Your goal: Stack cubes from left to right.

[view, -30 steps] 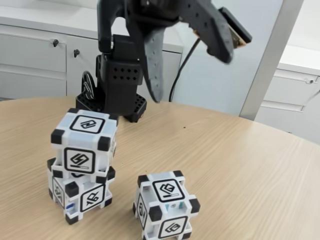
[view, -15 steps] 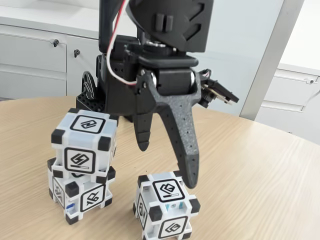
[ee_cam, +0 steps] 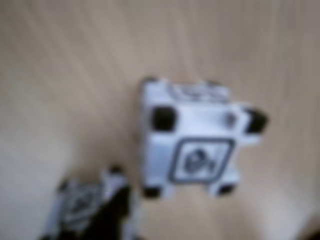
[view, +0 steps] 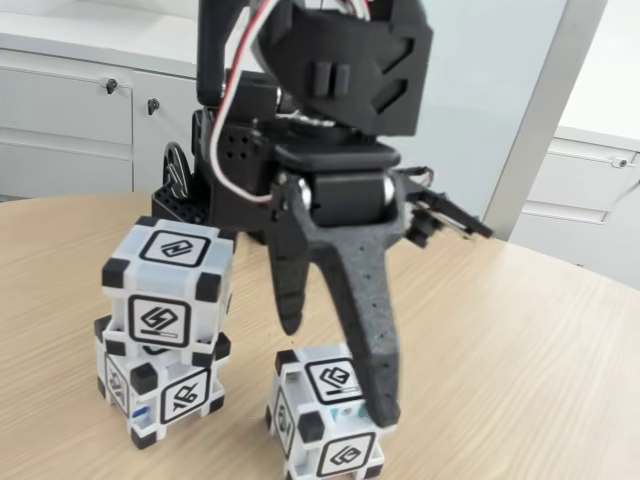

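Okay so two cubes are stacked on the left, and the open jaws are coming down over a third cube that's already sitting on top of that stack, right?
Not quite. The third cube is not on the stack; the fixed view shows it standing alone on the table, to the right of the two stacked cubes. The rest holds: the gripper is open, its jaws lowered around that lone cube.

My round wooden table carries my black base at its far edge, and nearer than that base a lower cube rests on the wood at the left, with a single cube just right of it.
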